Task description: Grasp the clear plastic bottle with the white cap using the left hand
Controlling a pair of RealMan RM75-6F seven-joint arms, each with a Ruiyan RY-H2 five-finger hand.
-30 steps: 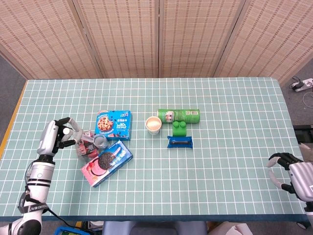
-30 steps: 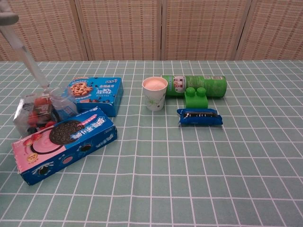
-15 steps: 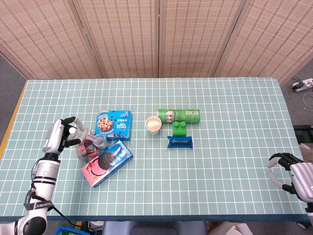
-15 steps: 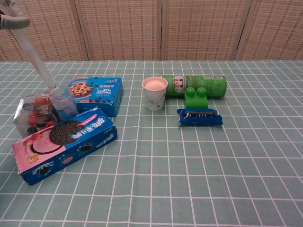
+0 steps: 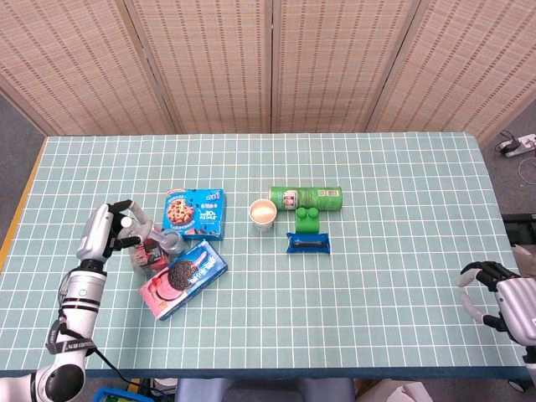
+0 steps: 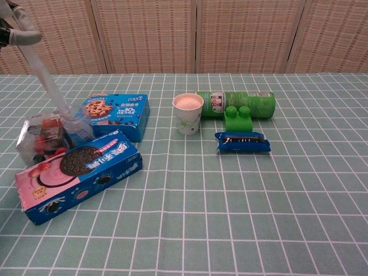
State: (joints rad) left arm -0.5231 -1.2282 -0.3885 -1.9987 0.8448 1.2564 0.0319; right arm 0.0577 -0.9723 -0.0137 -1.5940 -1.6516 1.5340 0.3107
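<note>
A clear plastic box (image 5: 154, 249) lies at the table's left, red contents showing through, and the clear plastic bottle stands just right of it. My left hand (image 5: 113, 229) is just left of it, fingers spread and reaching toward the bottle, holding nothing; whether they touch it is unclear. In the chest view the bottle (image 6: 46, 137) stands near the left edge, and only a sliver of the left hand (image 6: 17, 35) shows at the top left corner. My right hand (image 5: 500, 295) hovers at the table's near right corner, fingers loosely bent and empty.
A pink-and-blue Oreo box (image 5: 182, 279) presses against the bottle's near side, and a blue cookie box (image 5: 195, 212) lies behind it. Mid-table stand a paper cup (image 5: 263, 214), a green can (image 5: 306, 199) on its side, a green block (image 5: 305, 220) and a blue biscuit packet (image 5: 308, 244).
My left hand has shifted rightward, closer to the bottle. The bottle and the right hand have stayed where they were.
</note>
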